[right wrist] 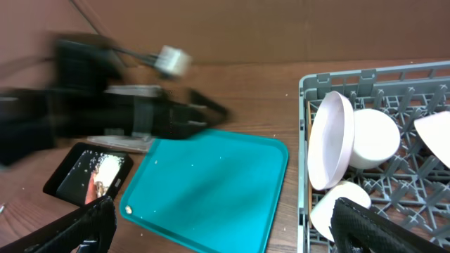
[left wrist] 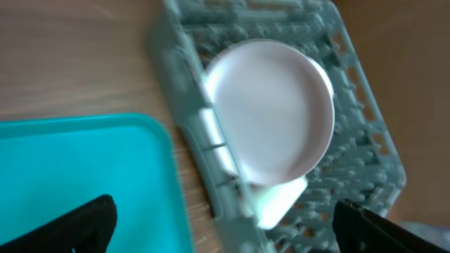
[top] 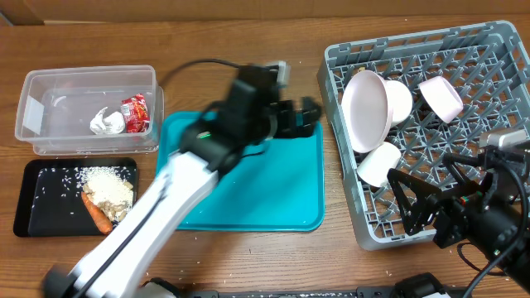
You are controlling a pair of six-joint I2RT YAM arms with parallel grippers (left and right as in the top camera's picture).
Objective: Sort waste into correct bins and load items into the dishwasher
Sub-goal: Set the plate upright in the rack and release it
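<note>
The grey dish rack (top: 497, 58) at the right holds the large white plate (top: 367, 110) on edge, white bowls (top: 397, 101) (top: 380, 164) and a pinkish-white small bowl (top: 440, 96). The clear tub (top: 87, 79) holds the red wrapper (top: 136, 113) and white tissue (top: 108, 122). The black tray (top: 37, 178) holds rice scraps (top: 110, 186) and the carrot (top: 97, 213). My left gripper (top: 308, 116) is open and empty over the teal tray's far right corner, beside the rack. My right gripper (top: 431, 203) is open and empty above the rack's near edge. The chopsticks are out of view.
The teal serving tray (top: 248, 190) lies in the middle, with a crumb at its near left corner (right wrist: 129, 209). In the left wrist view the plate (left wrist: 271, 116) and rack wall (left wrist: 190, 112) lie close ahead of the fingers.
</note>
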